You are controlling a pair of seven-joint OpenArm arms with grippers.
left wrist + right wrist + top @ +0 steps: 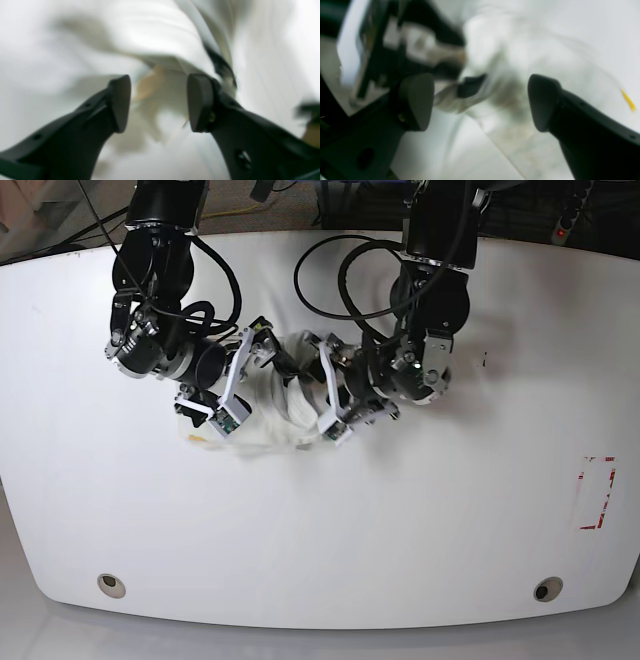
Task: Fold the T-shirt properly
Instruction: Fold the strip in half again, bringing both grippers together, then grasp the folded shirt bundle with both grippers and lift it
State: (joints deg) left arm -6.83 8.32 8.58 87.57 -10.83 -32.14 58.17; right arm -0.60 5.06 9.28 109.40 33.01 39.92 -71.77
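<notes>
Leaning in from the far edge of the white surface point(330, 550), both black arms bent down and met near the middle, wrists turned toward each other. The T-shirt point(290, 395) lay mostly flat and partly folded beneath them, on the far half of the surface, and the arms covered most of it in the base view.

In the left wrist view the left pincer point(159, 103) had its two dark fingers apart, with nothing pinched between them. White cloth sat just past the tips, all smeared and blurry, with a pale orange patch in the gap. A dark strip ran down beside the right-hand finger point(200, 102), but it was too blurred to tell what it was.

In the right wrist view the right pincer point(480, 102) stood wide apart too, holding nothing. Crumpled white cloth filled the space beyond it, with a small yellow mark near the right edge. Parts of the other arm showed black and fuzzy at the top left.

The print on the T-shirt could not be read in any view. A red mark point(596, 492) sat well apart near the surface's edge.
</notes>
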